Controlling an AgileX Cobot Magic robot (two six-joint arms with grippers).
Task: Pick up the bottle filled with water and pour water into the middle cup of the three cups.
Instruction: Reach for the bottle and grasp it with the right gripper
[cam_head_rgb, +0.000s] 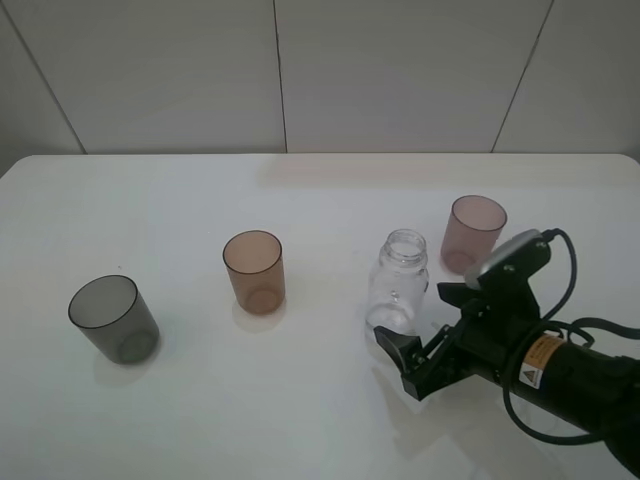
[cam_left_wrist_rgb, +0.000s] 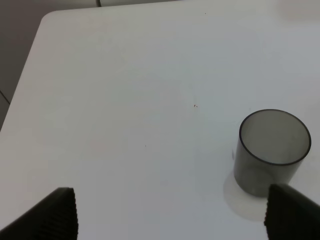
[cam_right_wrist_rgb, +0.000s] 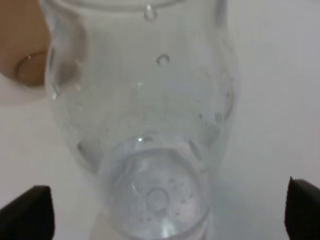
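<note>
One bottle (cam_head_rgb: 398, 282), upright (long axis vertical), between middle cup (cam_head_rgb: 254, 270) and pink cup (cam_head_rgb: 474, 232). Sits just ahead of right gripper (cam_head_rgb: 402, 362), spread wide, holding nothing; nearer arm by far. Left gripper (cam_left_wrist_rgb: 170, 215) also spread, empty, near grey cup (cam_left_wrist_rgb: 274, 150).

On your right arm (cam_head_rgb: 578, 382), seen from the high camera, is the only sign in these frames: a small orange-yellow label (cam_head_rgb: 541, 357) stuck to the black housing. You can make out a black warning triangle (cam_head_rgb: 529, 374) at one end of it. The dark lines of print beside the triangle are too small to read. No word, brand or number is legible in either wrist view.
</note>
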